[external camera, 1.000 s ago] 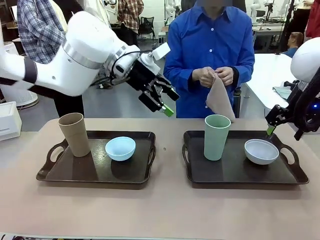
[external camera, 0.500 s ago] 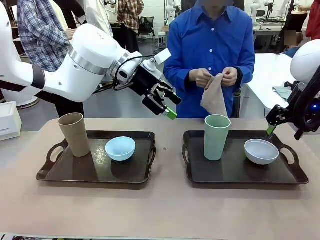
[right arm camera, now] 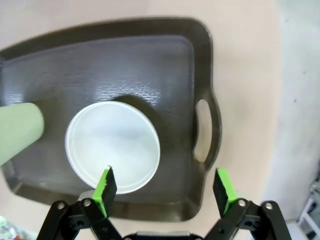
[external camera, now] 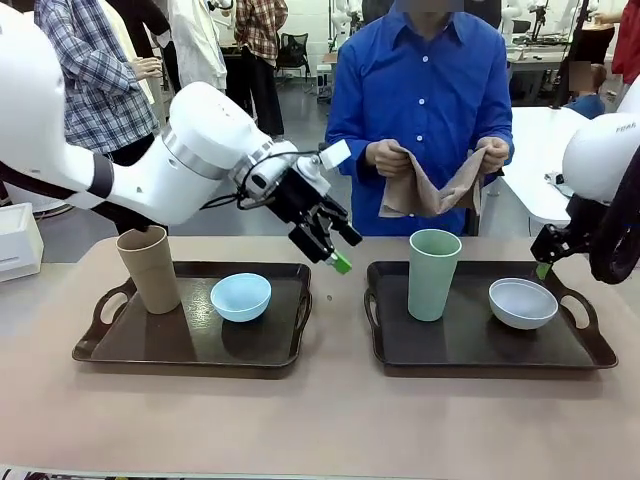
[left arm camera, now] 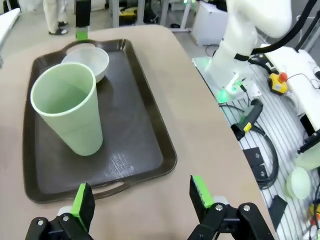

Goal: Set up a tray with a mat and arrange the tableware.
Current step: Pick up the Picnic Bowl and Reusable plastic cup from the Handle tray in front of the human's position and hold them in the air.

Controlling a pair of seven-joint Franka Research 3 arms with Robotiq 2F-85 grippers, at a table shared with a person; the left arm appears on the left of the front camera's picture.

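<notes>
The left gripper (external camera: 336, 252) had come lower and nearer since the earlier frame. It hung above the table (external camera: 330, 410), over the gap between the two trays, near the far right corner of the left tray (external camera: 120, 350). In the left wrist view its fingers (left arm camera: 82, 204) were spread wide with nothing between them. The right gripper (external camera: 543, 262) had stayed almost in place, above the far edge of the right tray (external camera: 470, 355), just behind the white bowl (external camera: 523, 303). In the right wrist view this gripper (right arm camera: 163, 187) was also spread and empty, with the white bowl (right arm camera: 112, 147) under it.

The person had changed the most. The brownish mat (external camera: 430, 195), bunched in front of the chest before, was now pulled open between one hand (external camera: 388, 157) and the other hand (external camera: 492, 154), hanging in the air above the pale green cup (external camera: 433, 273).

The tableware had not moved. The tan cup (external camera: 148, 268) and the light blue bowl (external camera: 240, 296) stood on the left tray, and the pale green cup and the white bowl stood apart on the right tray.
</notes>
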